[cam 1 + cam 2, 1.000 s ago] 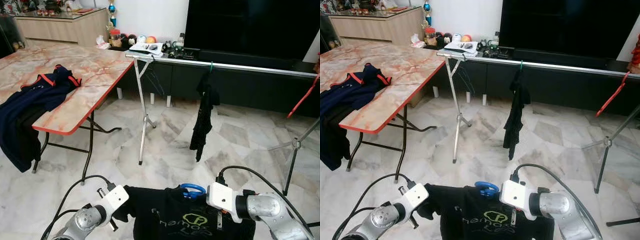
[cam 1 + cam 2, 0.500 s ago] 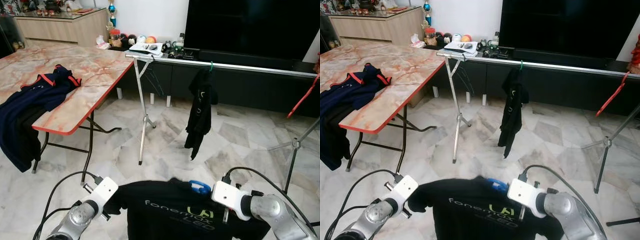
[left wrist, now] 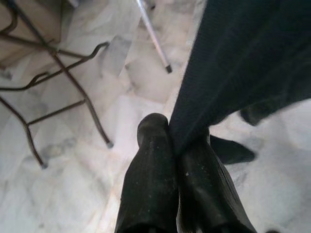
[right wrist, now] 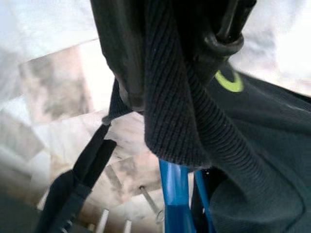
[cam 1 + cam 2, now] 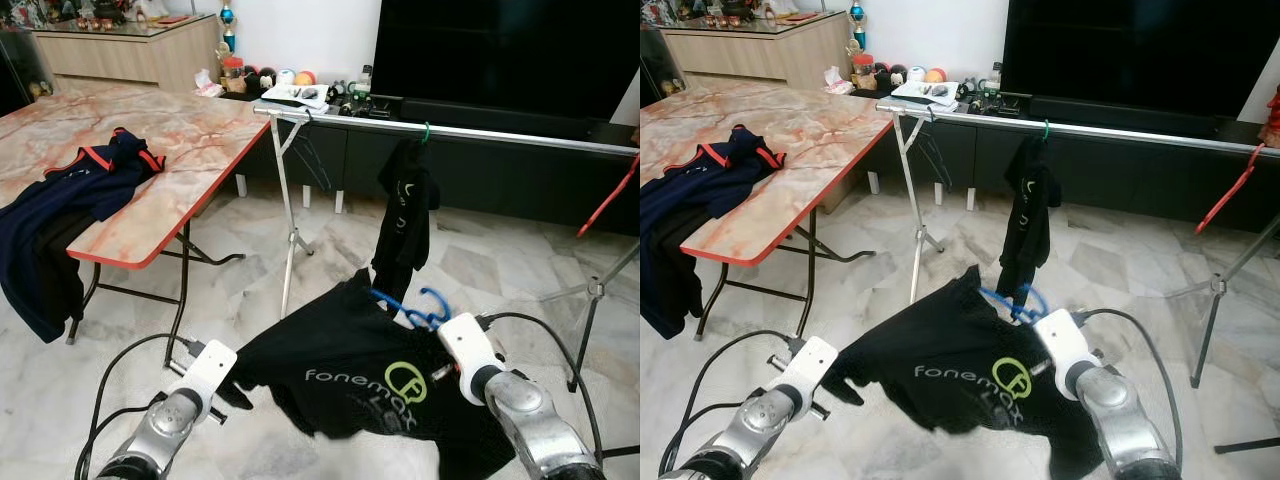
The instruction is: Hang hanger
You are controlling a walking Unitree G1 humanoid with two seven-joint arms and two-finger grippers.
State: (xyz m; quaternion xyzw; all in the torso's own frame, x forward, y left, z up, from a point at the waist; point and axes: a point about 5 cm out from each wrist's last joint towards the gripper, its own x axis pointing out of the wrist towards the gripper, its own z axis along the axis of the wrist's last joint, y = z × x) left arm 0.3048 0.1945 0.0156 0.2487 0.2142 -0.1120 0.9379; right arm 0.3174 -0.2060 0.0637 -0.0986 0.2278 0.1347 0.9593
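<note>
- Two grippers carry one black T-shirt stretched between them, low and near the robot, above the marble floor.
- Left gripper is clenched on a fold at the shirt's left edge; the wrist view shows the cloth pinched between the two black fingers.
- Right gripper is clamped over bunched ribbed fabric near the collar, with the blue hanger running just beneath it.
- Handling, as I judge it: the shirt is light and limp and will sag wherever it is unsupported, so the stiff plastic hanger is the part to steer. Hold at the hanger's neck, just under the hook, keeping the hook free to catch the rail.
- Target looks to be the silver clothes rail, far and ahead, where a dark garment already hangs from a green hook.
- Compared with half a second ago, the right arm has risen and reached farther forward, lifting the hanger towards the rail; the shirt now slopes up from left to right, its printed logo tilted, and the hook stands clearly above the collar.
- Navy clothing lies on the folding table at the left.
</note>
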